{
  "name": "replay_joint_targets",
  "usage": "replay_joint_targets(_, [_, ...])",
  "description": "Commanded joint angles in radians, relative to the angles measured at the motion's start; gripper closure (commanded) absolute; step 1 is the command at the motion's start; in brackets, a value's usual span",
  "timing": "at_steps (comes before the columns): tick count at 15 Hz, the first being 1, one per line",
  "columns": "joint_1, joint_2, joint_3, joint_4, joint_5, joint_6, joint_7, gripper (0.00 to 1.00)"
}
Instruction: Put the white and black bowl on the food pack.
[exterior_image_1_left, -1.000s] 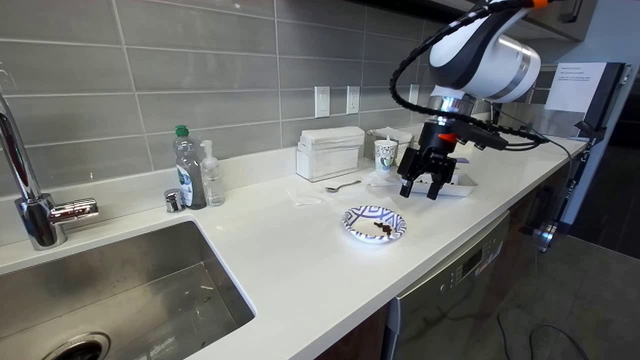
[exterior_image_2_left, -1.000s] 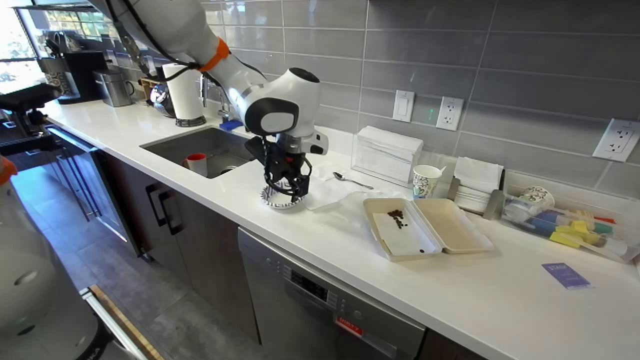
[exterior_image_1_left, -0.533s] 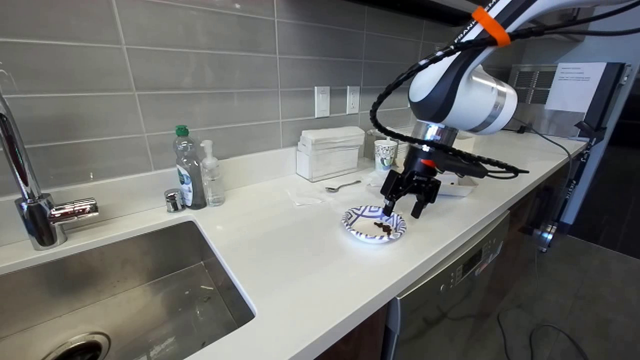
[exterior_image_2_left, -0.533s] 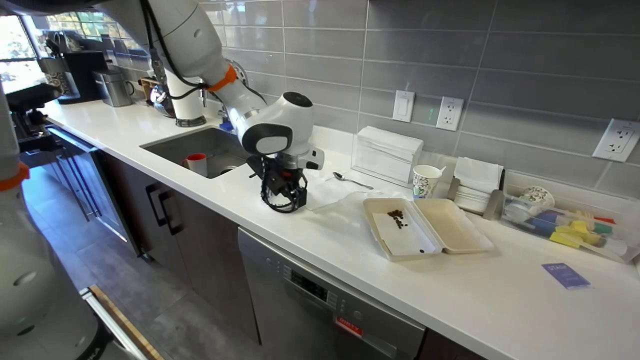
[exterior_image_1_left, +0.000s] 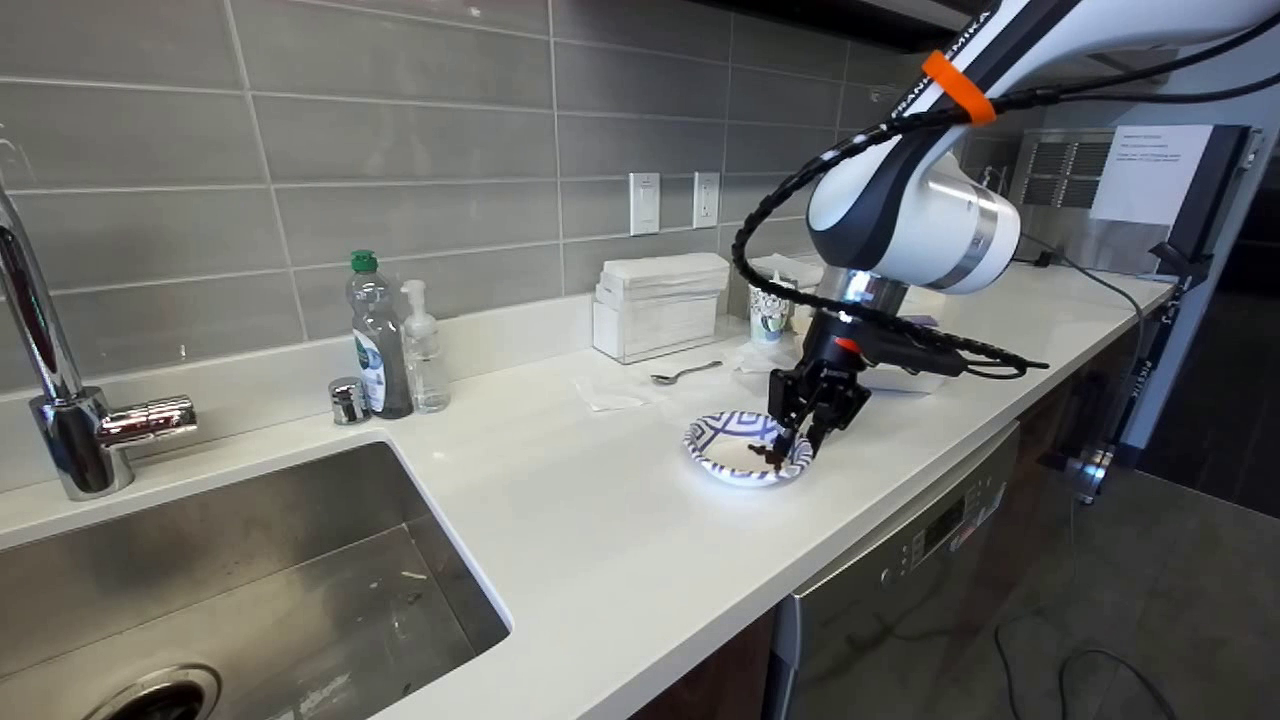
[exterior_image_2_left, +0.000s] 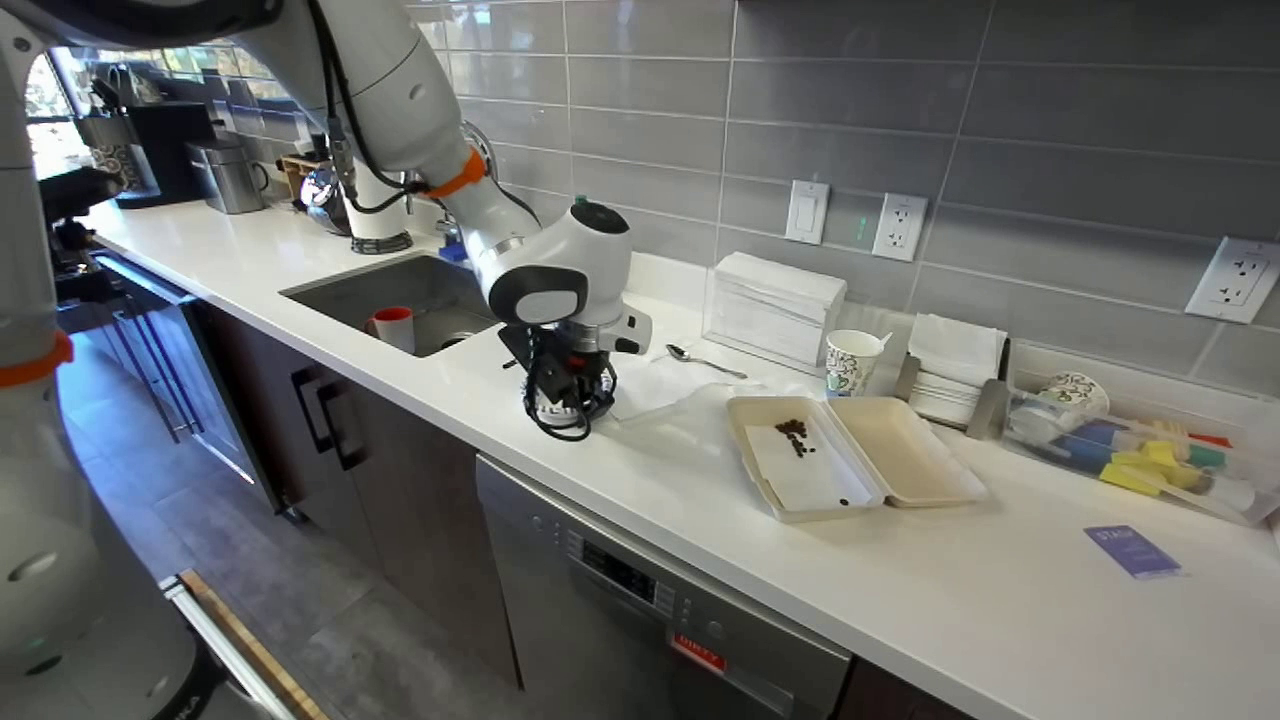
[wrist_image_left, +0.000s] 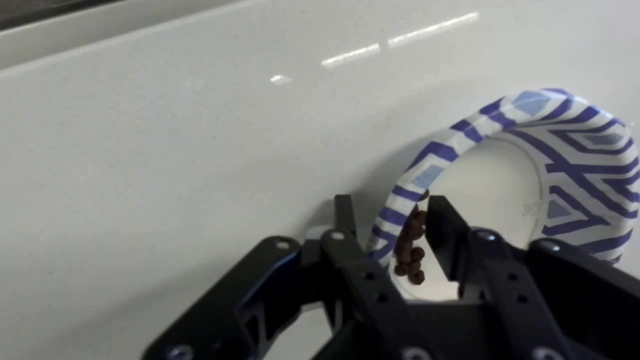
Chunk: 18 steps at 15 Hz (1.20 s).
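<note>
The white bowl (exterior_image_1_left: 722, 456), patterned in blue-purple round its rim, sits flat on the counter with several small dark brown pieces inside. My gripper (wrist_image_left: 390, 212) straddles its near rim: one finger (wrist_image_left: 345, 220) is outside the wall, the other finger (wrist_image_left: 445, 237) inside over the bowl's floor. Gaps show between both fingers and the rim, so the jaws stand open, partly narrowed. In an exterior view the arm hides most of the bowl. The food pack (exterior_image_2_left: 905, 452) lies open on the counter there, a beige clamshell with paper and dark pieces in one half.
A spoon (exterior_image_2_left: 705, 362), thin paper sheets and a napkin box (exterior_image_2_left: 775, 310) are behind the bowl. A paper cup (exterior_image_2_left: 850, 360) and a clear bin (exterior_image_2_left: 1150, 470) stand behind the food pack. The sink (exterior_image_1_left: 420, 590) and soap bottles (exterior_image_1_left: 380, 350) lie beyond the bowl.
My gripper has come down and across from above the counter to the bowl's rim, and its jaws have narrowed over the last half second. The bowl has not moved.
</note>
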<state>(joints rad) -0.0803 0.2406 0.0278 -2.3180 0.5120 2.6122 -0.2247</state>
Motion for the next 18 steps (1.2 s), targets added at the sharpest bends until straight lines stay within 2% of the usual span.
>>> replay_joint_targets(1, [-0.030, 0.027, 0.034, 0.017, 0.052, 0.023, -0.033, 0.78])
replay_joint_targets(3, [-0.037, 0.029, 0.042, 0.021, 0.064, 0.024, -0.039, 0.84])
replay_joint_targets(5, [-0.043, 0.026, 0.045, 0.024, 0.070, 0.020, -0.042, 0.86])
replay_joint_targets(8, [-0.039, -0.017, 0.029, 0.021, 0.039, -0.017, -0.007, 1.00])
replay_joint_targets(10, [-0.030, -0.053, 0.000, 0.026, -0.022, -0.072, 0.056, 0.99])
replay_joint_targets(14, [-0.033, -0.150, -0.069, 0.071, -0.155, -0.258, 0.190, 0.99])
replay_joint_targets(18, [-0.060, -0.189, -0.148, 0.189, -0.268, -0.375, 0.339, 0.99])
